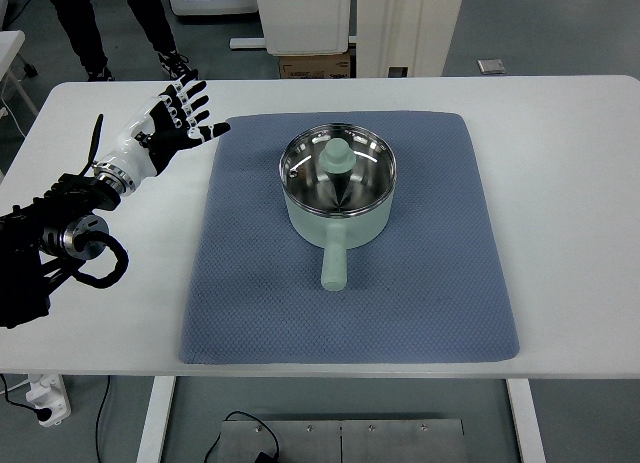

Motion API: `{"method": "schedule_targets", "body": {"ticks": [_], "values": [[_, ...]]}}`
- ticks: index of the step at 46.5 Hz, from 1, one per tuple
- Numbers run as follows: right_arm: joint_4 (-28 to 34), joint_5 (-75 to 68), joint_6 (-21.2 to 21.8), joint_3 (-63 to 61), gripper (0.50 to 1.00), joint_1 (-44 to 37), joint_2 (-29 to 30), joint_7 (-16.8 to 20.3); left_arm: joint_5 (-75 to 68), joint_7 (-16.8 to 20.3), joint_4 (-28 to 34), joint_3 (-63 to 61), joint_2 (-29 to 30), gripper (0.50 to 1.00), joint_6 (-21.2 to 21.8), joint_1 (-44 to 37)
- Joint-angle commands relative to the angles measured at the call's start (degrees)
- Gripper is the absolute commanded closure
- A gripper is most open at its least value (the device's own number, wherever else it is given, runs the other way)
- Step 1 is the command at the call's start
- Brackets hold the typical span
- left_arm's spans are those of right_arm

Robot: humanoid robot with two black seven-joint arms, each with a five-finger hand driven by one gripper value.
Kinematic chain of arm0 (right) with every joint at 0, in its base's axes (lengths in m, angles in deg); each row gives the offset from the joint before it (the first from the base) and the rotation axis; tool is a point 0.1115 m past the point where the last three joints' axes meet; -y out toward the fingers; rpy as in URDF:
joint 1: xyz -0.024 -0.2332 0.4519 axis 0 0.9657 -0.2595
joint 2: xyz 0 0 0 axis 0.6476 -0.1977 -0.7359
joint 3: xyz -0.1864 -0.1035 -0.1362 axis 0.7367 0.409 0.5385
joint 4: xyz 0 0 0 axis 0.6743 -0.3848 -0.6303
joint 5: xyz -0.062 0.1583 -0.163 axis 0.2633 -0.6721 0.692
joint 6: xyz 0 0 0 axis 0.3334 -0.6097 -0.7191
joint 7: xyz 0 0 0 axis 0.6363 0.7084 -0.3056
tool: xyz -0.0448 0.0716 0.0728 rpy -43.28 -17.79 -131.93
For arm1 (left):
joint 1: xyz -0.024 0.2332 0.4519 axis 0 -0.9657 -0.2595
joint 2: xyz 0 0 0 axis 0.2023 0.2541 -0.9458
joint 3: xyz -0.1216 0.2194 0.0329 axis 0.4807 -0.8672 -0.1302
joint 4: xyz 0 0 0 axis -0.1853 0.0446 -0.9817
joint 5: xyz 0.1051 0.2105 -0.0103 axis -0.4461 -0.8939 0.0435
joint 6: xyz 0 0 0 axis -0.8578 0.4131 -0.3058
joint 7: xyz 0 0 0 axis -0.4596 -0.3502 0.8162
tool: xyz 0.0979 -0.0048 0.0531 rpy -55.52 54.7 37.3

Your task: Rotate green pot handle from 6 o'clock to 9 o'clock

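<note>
My left hand [180,111] is hovering over the far-left part of the white rectangular table [560,183], fingers [190,95] spread and extended, holding nothing; my black-and-white forearm is entering from the left edge of the view. The hand is sitting well apart from the pot, off the left edge of the mat. The pale green metal pot with the shiny steel interior [338,188] is standing upright on the blue-grey quilted fabric mat [440,283], slightly toward the far half of the mat and near its left-right centre. The pot's straight pale green handle [334,258] is pointing toward me, at the 6 o'clock position, its rounded end lying over the mat. A clear glass lid with a pale green knob is resting on top of the pot. The mat is lying flat and covering most of the table's middle. Beyond the far-left corner of the table, a person's dark trouser legs and shoes [170,53] are showing on the grey floor. A brown cardboard box [315,65] is sitting on the floor past the table's far edge.
</note>
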Motion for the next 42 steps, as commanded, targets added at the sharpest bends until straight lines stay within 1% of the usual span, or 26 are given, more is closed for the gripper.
{"method": "schedule_targets", "body": {"ticks": [1, 8, 42], "values": [[0.0, 0.0, 0.0, 0.0, 0.500, 0.0, 0.0, 0.0, 0.0, 0.0, 0.0, 0.0, 0.1, 0.500, 0.0, 0.0], [0.0, 0.0, 0.0, 0.0, 0.500, 0.0, 0.0, 0.0, 0.0, 0.1, 0.0, -0.1, 0.1, 0.500, -0.9, 0.0], [0.0, 0.0, 0.0, 0.0, 0.500, 0.0, 0.0, 0.0, 0.5, 0.1, 0.0, 0.1, -0.1, 0.500, -1.0, 0.0]]}}
